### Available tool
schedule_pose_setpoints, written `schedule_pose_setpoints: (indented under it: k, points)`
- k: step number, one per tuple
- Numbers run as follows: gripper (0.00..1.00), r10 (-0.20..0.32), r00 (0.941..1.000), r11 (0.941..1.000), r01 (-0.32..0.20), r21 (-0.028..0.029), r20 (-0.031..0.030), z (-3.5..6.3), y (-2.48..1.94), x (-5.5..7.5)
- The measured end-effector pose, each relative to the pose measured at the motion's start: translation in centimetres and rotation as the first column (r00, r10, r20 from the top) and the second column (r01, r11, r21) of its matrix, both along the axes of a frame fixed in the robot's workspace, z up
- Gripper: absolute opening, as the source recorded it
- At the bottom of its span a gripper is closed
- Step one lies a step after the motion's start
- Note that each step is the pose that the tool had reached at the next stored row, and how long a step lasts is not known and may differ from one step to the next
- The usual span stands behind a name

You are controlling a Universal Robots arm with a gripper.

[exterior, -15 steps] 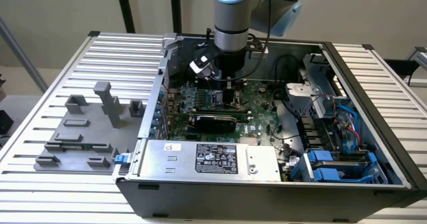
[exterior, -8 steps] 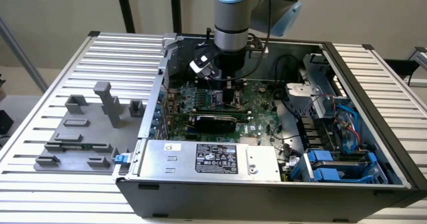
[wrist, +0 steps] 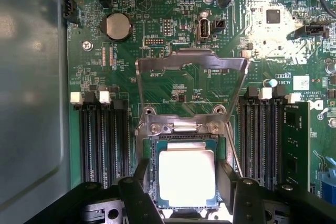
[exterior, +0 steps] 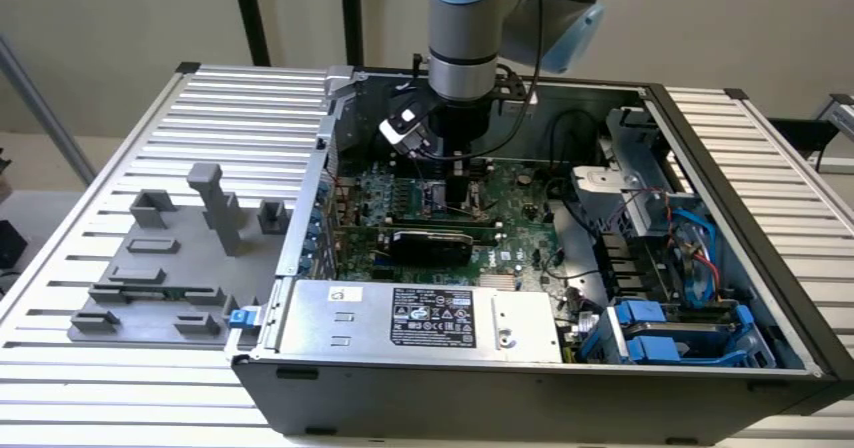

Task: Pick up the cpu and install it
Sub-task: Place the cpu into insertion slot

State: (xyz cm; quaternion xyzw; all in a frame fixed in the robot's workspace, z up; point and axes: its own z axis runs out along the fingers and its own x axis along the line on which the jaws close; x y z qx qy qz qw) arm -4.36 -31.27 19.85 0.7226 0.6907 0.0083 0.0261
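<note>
The cpu (wrist: 186,179), a flat square chip with a silvery-white top plate and a thin green rim, sits level between my two dark fingers (wrist: 144,184). My gripper (wrist: 186,195) is open around its two opposite edges. The chip is lined up with the motherboard socket (wrist: 153,145), whose metal load plate (wrist: 191,64) is flipped up and open. I cannot tell whether the chip rests in the socket or hangs just above it. In the exterior view my gripper (exterior: 454,183) is low inside the open computer case, over the green motherboard (exterior: 514,233).
Dark memory slots (wrist: 102,140) flank the socket on both sides, and one green memory stick (wrist: 295,140) is fitted. The case walls (exterior: 327,168), power supply (exterior: 427,318) and drive cage (exterior: 667,318) hem in the arm. Grey fixture blocks (exterior: 174,268) stand on the slatted table at the exterior view's left.
</note>
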Motion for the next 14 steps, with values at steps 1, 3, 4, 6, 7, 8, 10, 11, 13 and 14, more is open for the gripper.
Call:
schedule_pose_setpoints:
  k: [1,3,4,6,7,8,10,11,13,14]
  points:
    - [0.62,0.0,1.0,1.0,0.0,0.0048,0.0,0.0,0.0,-0.01]
    - [0.62,0.0,1.0,0.9999,0.0,0.0138,-0.0003,0.02,-0.01,-0.05]
    - [0.62,-0.001,1.0,0.9998,0.001,0.0178,-0.0006,0.04,-0.03,-0.07]
    - [0.62,-0.001,1.0,0.9997,0.001,0.0235,-0.0007,0.04,-0.02,-0.08]
    - [0.62,-0.001,1.0,0.9997,0.001,0.024,-0.0008,0.03,-0.02,-0.08]
    - [0.62,-0.001,1.0,0.9997,0.001,0.0241,-0.0008,0.02,-0.01,-0.08]
    - [0.62,-0.001,1.0,0.9997,0.001,0.0248,-0.0005,0.09,-0.02,-0.07]
    - [0.62,-0.001,1.0,0.9997,0.001,0.0254,-0.0002,0.17,-0.02,-0.07]
    - [0.62,-0.001,1.0,0.9997,0.001,0.0259,-0.0002,0.4,-0.04,-0.06]
    - [0.62,-0.001,1.0,0.9997,0.001,0.0261,-0.0003,0.51,-0.05,-0.06]
